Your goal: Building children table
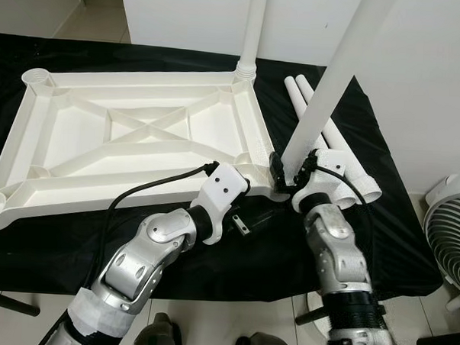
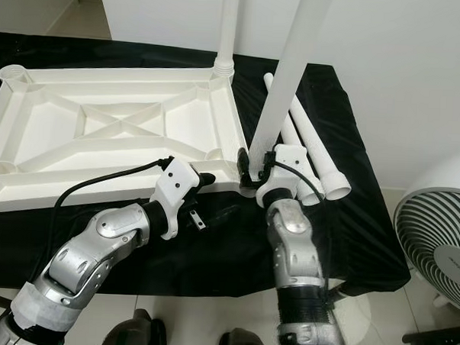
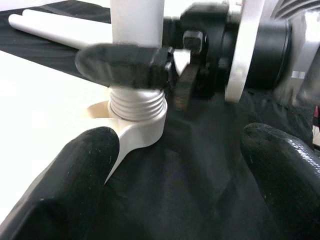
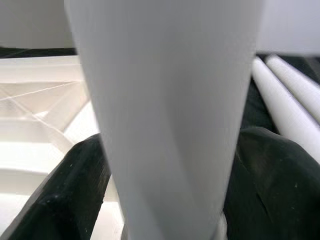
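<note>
The white table top (image 1: 132,138) lies upside down on a black cloth. One white leg (image 1: 252,28) stands screwed into its far right corner socket. My right gripper (image 1: 285,175) is shut on a second leg (image 1: 333,78) just above the near right corner socket (image 3: 142,131). This leg leans slightly, and its threaded end (image 3: 137,102) sits in the socket. My left gripper (image 3: 180,165) hovers open over the cloth beside that corner, holding nothing. In the right wrist view the held leg (image 4: 165,115) rises between the black fingers (image 4: 60,195).
Two loose white legs (image 1: 334,143) lie on the cloth to the right of the table top. A white fan (image 1: 450,243) stands on the floor at the right. The black-covered surface (image 1: 272,258) ends just before my body.
</note>
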Robot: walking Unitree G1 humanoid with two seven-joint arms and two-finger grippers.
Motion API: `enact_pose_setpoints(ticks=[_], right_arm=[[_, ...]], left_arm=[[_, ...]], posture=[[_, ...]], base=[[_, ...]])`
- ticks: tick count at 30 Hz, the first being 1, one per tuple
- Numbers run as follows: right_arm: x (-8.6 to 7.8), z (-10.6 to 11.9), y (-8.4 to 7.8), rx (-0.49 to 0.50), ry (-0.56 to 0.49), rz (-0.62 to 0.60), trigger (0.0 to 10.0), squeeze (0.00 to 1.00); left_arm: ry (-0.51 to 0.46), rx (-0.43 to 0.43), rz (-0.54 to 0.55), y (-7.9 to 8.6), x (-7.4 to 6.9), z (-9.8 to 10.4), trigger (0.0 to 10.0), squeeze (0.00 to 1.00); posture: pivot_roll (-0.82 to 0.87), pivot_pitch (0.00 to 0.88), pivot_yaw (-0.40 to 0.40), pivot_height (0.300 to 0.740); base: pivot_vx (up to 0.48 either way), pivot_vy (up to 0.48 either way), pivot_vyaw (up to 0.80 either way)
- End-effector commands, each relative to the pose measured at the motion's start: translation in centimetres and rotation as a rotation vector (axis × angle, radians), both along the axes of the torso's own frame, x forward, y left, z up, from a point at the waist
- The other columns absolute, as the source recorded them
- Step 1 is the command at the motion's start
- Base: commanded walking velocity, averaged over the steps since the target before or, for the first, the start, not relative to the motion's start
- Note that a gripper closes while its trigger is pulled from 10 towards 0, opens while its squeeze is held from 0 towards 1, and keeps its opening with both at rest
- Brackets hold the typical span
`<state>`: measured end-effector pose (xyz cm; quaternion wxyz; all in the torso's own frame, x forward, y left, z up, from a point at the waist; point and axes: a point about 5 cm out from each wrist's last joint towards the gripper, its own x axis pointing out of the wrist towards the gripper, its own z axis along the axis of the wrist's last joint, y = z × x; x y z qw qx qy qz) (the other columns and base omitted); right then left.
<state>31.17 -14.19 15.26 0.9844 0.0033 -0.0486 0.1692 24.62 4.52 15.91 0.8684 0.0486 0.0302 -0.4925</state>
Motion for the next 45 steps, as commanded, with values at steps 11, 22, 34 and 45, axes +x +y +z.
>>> enact_pose_setpoints(ticks=[11, 22, 34, 45], right_arm=[[1.3, -0.6, 0.2, -0.158, 0.029, 0.268, 10.0, 0.0], [1.6, -2.3, 0.5, -0.166, 0.098, 0.465, 0.0, 0.0], [2.2, -2.6, -0.3, -0.167, 0.114, 0.373, 10.0, 0.0], [1.7, -1.9, 0.3, -0.035, 0.108, 0.098, 10.0, 0.0]], left_arm=[[-0.007, 0.008, -0.012, 0.0, 0.0, 0.2, 10.0, 0.0], [-0.01, 0.004, 0.008, 0.2, 0.0, 0.2, 10.0, 0.0], [-0.011, 0.002, 0.001, 0.1, 0.1, 0.3, 10.0, 0.0], [-0.008, 0.001, -0.004, 0.1, 0.0, 0.2, 10.0, 0.0]], posture=[[-0.02, 0.029, -0.02, 0.74], [0.0, 0.026, -0.037, 0.74], [-0.01, 0.02, -0.031, 0.74], [-0.02, 0.025, -0.028, 0.74]], base=[[0.0, 0.0, 0.0], [0.0, 0.0, 0.0], [0.0, 0.0, 0.0], [0.0, 0.0, 0.0]])
